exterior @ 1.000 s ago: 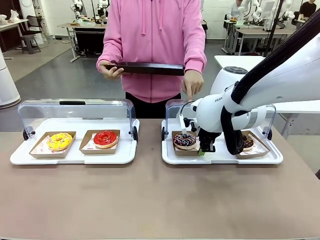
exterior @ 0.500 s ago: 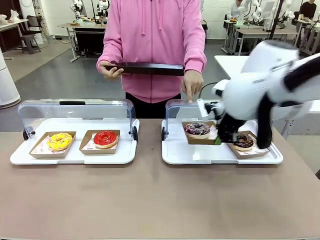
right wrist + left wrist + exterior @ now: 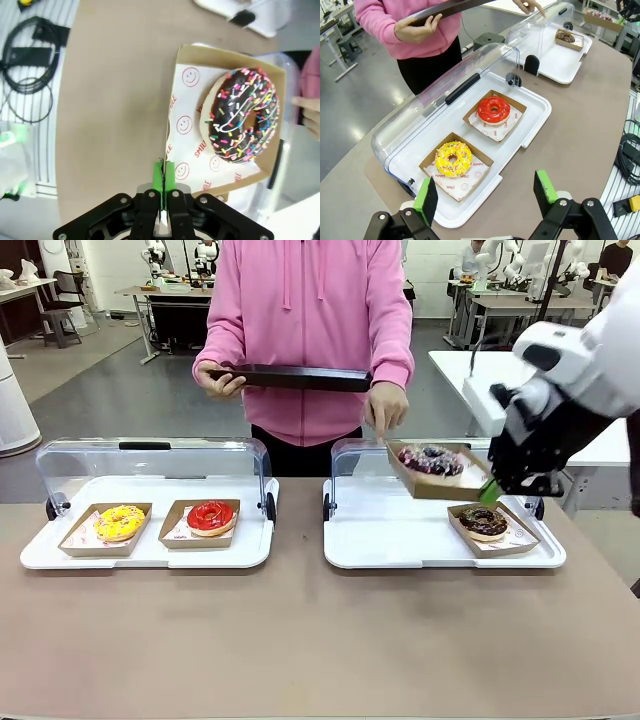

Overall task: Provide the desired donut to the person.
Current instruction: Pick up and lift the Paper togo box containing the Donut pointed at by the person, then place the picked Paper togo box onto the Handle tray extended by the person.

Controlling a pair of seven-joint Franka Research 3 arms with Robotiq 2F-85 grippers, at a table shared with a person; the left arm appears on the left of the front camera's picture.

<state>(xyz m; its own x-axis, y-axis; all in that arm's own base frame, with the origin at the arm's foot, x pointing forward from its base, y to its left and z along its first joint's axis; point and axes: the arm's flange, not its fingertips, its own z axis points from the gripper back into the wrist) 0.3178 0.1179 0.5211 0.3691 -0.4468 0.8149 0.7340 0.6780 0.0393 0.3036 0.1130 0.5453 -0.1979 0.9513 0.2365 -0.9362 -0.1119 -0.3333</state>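
The chocolate donut with coloured sprinkles (image 3: 431,459) (image 3: 243,115) lies in a brown paper tray (image 3: 440,483) (image 3: 186,95). My right gripper (image 3: 490,491) (image 3: 164,181) is shut on that tray's edge and holds it, tilted, in the air above the right white tray (image 3: 400,540). Behind the table stands the person (image 3: 310,320) in a pink hoodie, with a dark serving tray (image 3: 290,377) in one hand. Their other hand (image 3: 386,408) points down just beside the lifted donut. My left gripper (image 3: 485,195) hangs open short of the left white tray (image 3: 535,120).
On the left white tray (image 3: 150,550) sit a yellow donut (image 3: 120,522) (image 3: 453,159) and a red donut (image 3: 211,516) (image 3: 493,109), behind them the raised clear lid (image 3: 150,460). A second chocolate donut (image 3: 484,521) stays on the right tray. Cables (image 3: 30,90) lie past the table edge.
My right gripper has lifted the sprinkle donut's paper tray off the right white tray and carried it up and to the right. The person's pointing hand has stayed put.
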